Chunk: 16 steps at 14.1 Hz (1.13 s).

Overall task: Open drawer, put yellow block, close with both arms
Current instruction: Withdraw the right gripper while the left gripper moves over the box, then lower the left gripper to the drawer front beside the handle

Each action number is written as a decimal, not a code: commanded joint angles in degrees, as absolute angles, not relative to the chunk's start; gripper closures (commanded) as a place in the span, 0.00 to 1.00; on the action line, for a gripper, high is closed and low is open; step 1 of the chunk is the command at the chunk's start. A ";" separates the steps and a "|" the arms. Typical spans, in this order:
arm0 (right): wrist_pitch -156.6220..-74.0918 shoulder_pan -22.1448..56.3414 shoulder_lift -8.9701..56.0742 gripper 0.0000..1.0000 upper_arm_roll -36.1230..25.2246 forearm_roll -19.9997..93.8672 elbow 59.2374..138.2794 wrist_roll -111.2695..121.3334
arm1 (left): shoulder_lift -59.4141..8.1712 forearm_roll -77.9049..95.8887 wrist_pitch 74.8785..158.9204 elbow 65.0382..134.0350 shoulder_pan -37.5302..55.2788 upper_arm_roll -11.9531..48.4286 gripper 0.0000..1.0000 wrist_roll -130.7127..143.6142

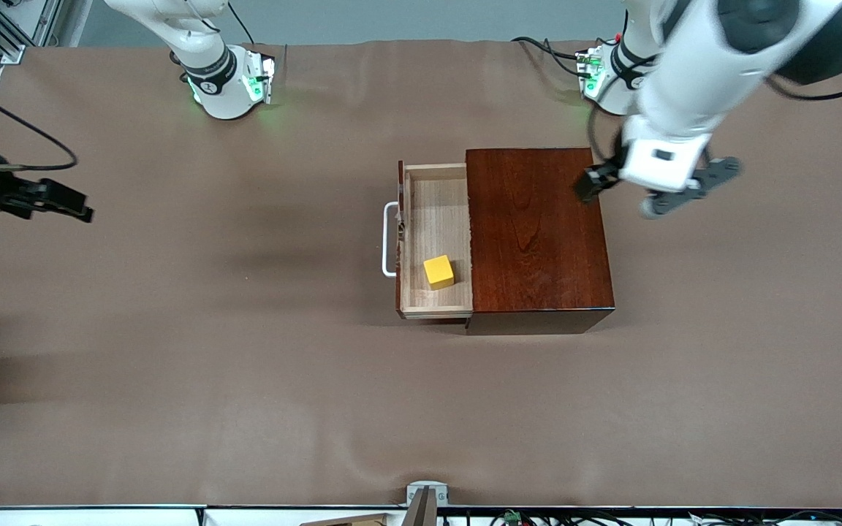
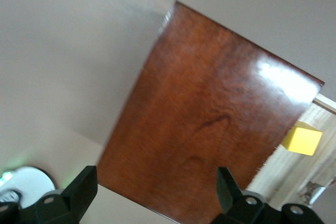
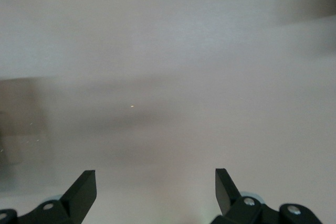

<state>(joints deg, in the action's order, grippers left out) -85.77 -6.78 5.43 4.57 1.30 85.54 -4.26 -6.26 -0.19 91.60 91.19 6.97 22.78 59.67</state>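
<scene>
The drawer (image 1: 435,241) stands pulled out of the box (image 1: 538,234) toward the right arm's end of the table (image 1: 245,365), its white handle (image 1: 389,239) on the outer face. The block (image 1: 438,271) lies inside the drawer, in the part nearer the front camera, close to the box's mouth. The left gripper (image 1: 651,191) hangs over the box's edge at the left arm's end, fingers (image 2: 79,190) spread wide and empty. The right gripper (image 1: 55,201) waits well away from the box, over bare table, fingers (image 3: 81,190) apart, nothing between them. No writing is legible; a small mark on the right arm's base may be a logo.
</scene>
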 commanded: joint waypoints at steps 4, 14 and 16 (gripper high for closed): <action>-86.13 -9.66 4.57 0.00 5.89 0.35 86.57 -5.01 | -23.79 -0.26 93.85 75.79 18.70 23.64 0.00 81.78; -86.22 -9.58 4.40 0.00 6.15 0.00 86.31 -4.22 | -31.02 -2.29 116.61 74.53 27.24 23.64 0.00 118.09; -86.40 -9.67 4.48 0.00 6.15 -0.26 86.31 -4.13 | -32.42 -2.29 117.60 74.53 28.38 23.64 0.00 123.37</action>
